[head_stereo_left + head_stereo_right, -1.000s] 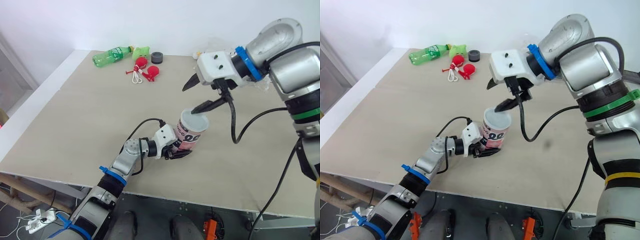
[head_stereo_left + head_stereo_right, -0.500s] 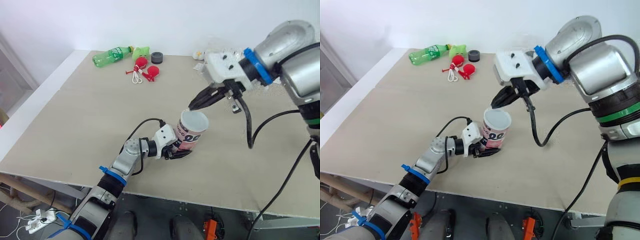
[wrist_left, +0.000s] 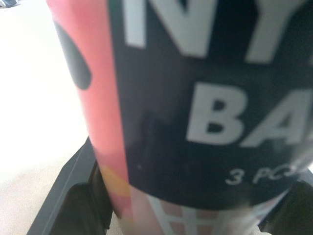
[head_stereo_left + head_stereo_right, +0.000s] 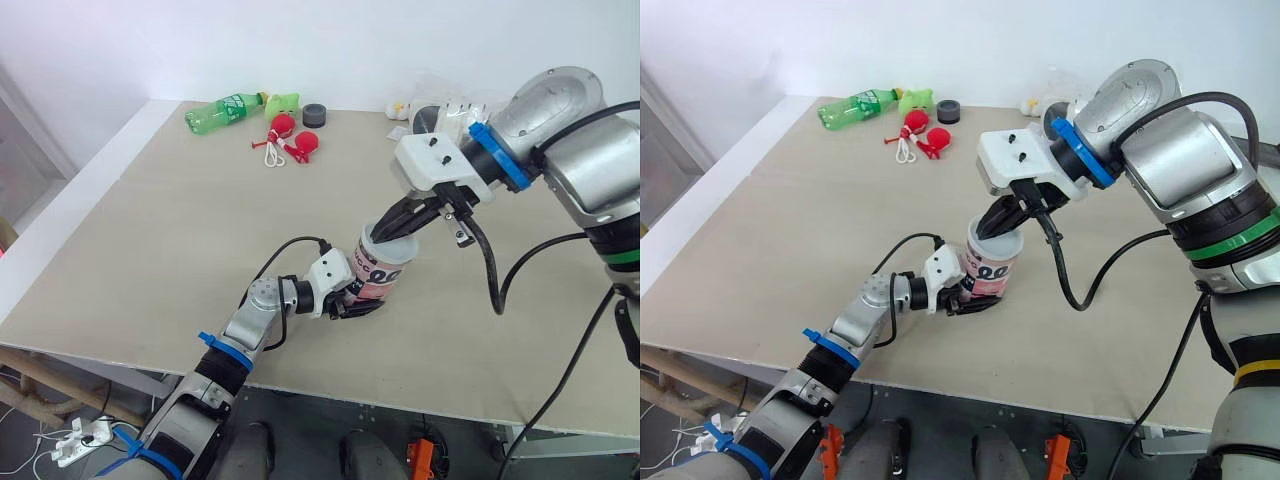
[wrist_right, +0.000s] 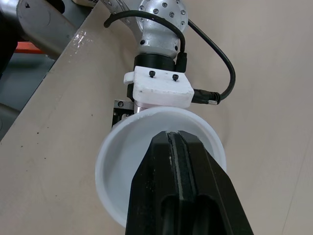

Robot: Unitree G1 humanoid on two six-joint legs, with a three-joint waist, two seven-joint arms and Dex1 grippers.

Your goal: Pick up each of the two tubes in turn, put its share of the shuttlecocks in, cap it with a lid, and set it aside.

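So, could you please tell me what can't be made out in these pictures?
Contents of the tube: hidden under the lid, all views.
Lid's near rim, right wrist view: covered by the right tool, so seating unclear.
Tube label, left wrist view: blurred, cut by edges.
White items at the far edge, eye views: partly behind the right arm.

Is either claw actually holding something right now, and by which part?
The left gripper clamps the tube around its lower body. The right gripper, shut, holds nothing; its tips meet the white lid.
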